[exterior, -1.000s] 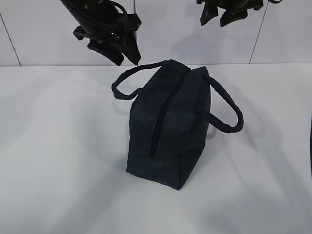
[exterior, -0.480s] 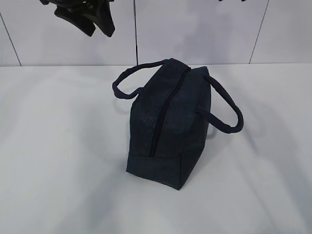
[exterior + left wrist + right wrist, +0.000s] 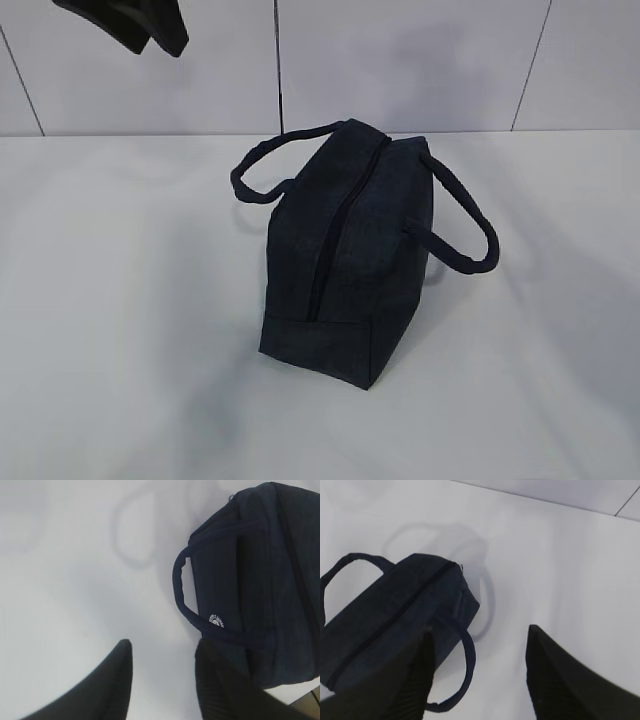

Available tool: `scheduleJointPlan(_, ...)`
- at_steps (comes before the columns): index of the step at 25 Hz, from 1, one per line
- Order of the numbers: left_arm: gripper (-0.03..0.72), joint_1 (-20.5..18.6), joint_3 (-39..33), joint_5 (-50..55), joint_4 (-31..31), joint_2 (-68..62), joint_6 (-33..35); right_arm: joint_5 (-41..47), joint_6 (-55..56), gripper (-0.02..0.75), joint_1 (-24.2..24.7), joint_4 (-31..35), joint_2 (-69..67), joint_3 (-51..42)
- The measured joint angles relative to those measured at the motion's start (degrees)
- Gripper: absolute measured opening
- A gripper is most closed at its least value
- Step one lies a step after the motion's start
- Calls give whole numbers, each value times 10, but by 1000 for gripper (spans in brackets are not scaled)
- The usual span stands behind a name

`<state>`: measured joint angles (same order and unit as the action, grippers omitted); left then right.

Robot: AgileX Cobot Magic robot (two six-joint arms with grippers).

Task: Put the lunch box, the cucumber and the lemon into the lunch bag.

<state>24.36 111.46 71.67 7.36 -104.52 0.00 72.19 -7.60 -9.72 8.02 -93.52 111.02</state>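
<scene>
Item: lunch bag [image 3: 340,250], dark navy fabric, standing upright mid-counter [image 3: 120,350], top zipper [image 3: 330,235] drawn closed.

Handles [image 3: 465,225]: two padded loops, drooping to either side of the bag.

Handling, judged: soft, light, walls likely to buckle; take by a handle or the zipper pull.

Left gripper [image 3: 162,680]: above the bag's left side, jaws parted, empty.

Right gripper [image 3: 480,675]: above the bag, released, empty.

Lunch box, cucumber, lemon: not visible.

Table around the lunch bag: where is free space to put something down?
The table is bare left of the lunch bag, in front of it, and right of it beyond the handle. Tight only beside both handle loops.
</scene>
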Motion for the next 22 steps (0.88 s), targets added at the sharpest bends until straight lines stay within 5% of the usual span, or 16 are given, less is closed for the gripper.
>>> scheduleJointPlan(22, 298, 0, -227, 2, -30, 283, 0, -45, -39, 441, 0, 12, 485, -501)
